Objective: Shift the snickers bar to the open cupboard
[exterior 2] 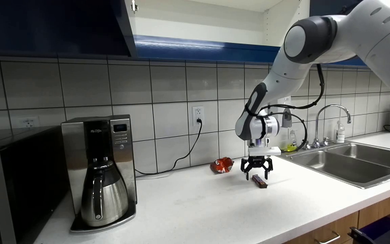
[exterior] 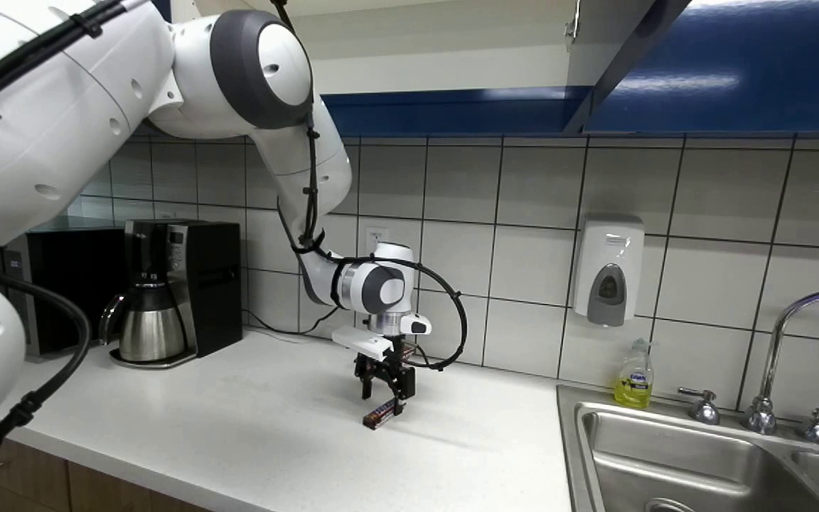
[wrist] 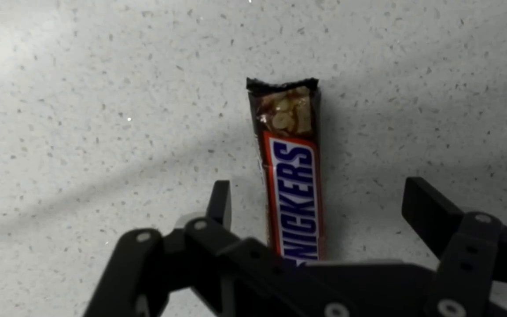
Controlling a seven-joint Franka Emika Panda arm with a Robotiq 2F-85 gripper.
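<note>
White and speckled, the countertop (wrist: 82, 132) bears the Snickers bar (wrist: 295, 189), lying flat, its dark brown wrapper marked with blue letters in a red border. The Robotiq gripper (exterior 2: 256, 176) points straight down over one part of it, fingers (wrist: 427, 215) spread wide; in the wrist view the bar runs between them, nearer the finger at that picture's left, with a gap showing on each side, and its lower end is hidden. Whether the fingertips touch the counter I cannot tell. High on the tiled wall (exterior 2: 83, 84), well above the bar, the open cupboard (exterior 2: 198, 47) shows a white interior over a glossy blue lower edge. A crumpled red packet (exterior 2: 220, 165) sits near the wall, apart from the bar. In both exterior views a coffee maker (exterior 2: 125, 166) holds its stainless carafe (exterior 2: 115, 203), just beside a black microwave (exterior 2: 32, 189). Toward the opposite end are a steel double-basin sink (exterior: 576, 455), a chrome gooseneck faucet (exterior: 773, 355) and a bottle of yellow dish soap (exterior: 633, 390), with a white soap dispenser (exterior: 616, 242) mounted on the tiles.
</note>
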